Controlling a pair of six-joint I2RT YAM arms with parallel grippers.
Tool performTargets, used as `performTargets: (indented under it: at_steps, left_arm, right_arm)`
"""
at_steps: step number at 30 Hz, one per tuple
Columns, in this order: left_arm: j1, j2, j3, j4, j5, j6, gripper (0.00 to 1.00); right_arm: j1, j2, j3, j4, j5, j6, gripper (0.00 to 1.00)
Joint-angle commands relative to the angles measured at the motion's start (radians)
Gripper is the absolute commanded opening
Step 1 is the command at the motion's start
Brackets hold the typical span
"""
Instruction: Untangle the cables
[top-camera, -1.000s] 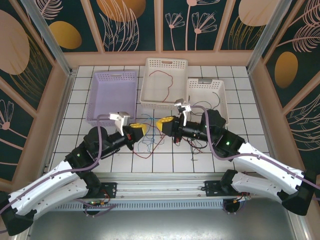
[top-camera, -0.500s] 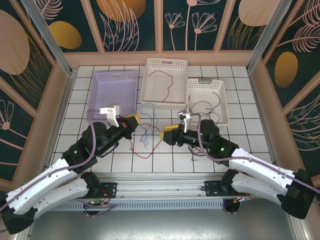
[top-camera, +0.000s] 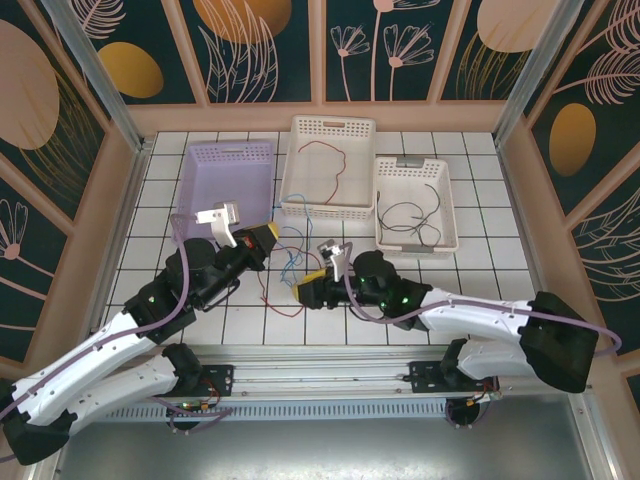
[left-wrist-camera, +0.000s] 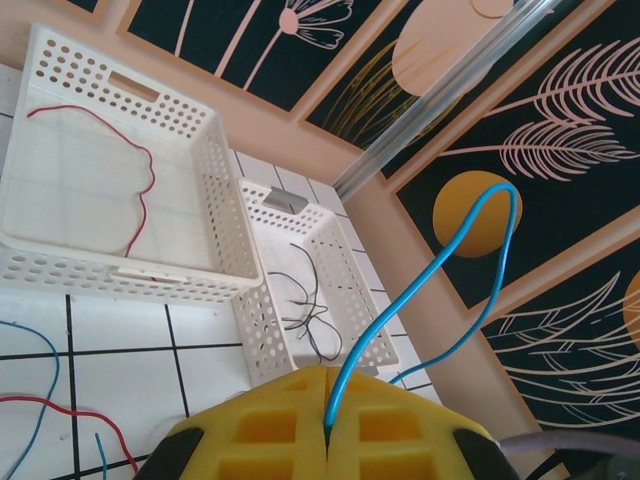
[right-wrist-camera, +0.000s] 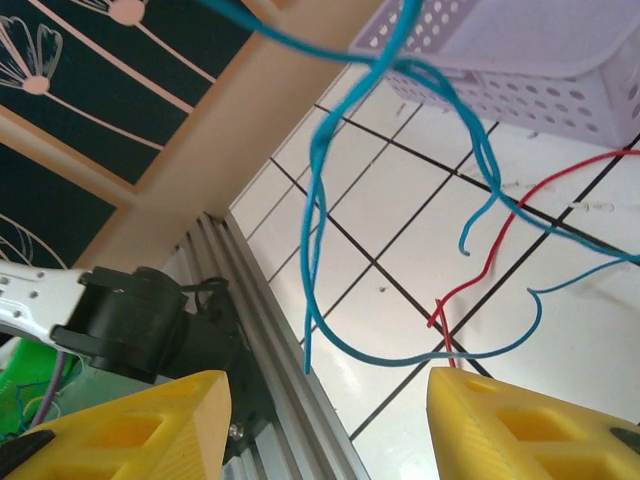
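My left gripper (top-camera: 264, 240) (left-wrist-camera: 327, 372) is shut on a blue cable (left-wrist-camera: 432, 268), which loops up out of the closed yellow fingers. Blue cables (top-camera: 291, 262) (right-wrist-camera: 315, 200) hang from it over the tiles, and a red cable (top-camera: 266, 290) (right-wrist-camera: 520, 220) lies on the floor beneath them. Well above the tiles near the front edge, my right gripper (top-camera: 310, 290) (right-wrist-camera: 330, 400) stands open just right of the strands. Its yellow fingers (right-wrist-camera: 140, 425) are wide apart with nothing between them, and the blue loop dangles just beyond its tips.
A lilac basket (top-camera: 225, 185) (right-wrist-camera: 520, 50) stands back left. The white middle basket (top-camera: 300, 200) (left-wrist-camera: 215, 150) holds a red cable (top-camera: 325, 160). The right white basket (top-camera: 445, 200) (left-wrist-camera: 255, 320) holds black cables (top-camera: 410, 215) (left-wrist-camera: 305, 310). The aluminium front rail (right-wrist-camera: 270, 330) runs close under the right gripper.
My right gripper has opened, letting go of the cables, and swung left and down toward the front edge. The left gripper has drawn back slightly with the blue cable still in it.
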Motion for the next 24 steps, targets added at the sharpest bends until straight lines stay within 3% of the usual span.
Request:
performTargets:
  at_steps: [1,10,12,16,24]
  left_arm:
    - [0.003,0.001,0.035,-0.006,-0.021,-0.018,0.00]
    - [0.003,0.004,0.029,0.005,-0.010,-0.026,0.00]
    - [0.004,0.003,0.031,0.000,-0.013,-0.025,0.00]
    - [0.002,-0.006,0.040,-0.026,-0.029,-0.014,0.00]
    - [0.004,-0.053,0.138,-0.210,-0.166,0.078,0.00]
  right_arm:
    - [0.017,0.027,0.012,0.102,0.030,-0.019,0.54]
    - [0.040,0.088,0.034,0.128,0.183,-0.012,0.44]
    - [0.046,0.103,0.050,0.121,0.198,-0.017,0.33]
    - [0.051,0.106,0.059,0.106,0.217,-0.025,0.00]
    - [0.045,-0.021,-0.076,0.073,0.314,0.004,0.00]
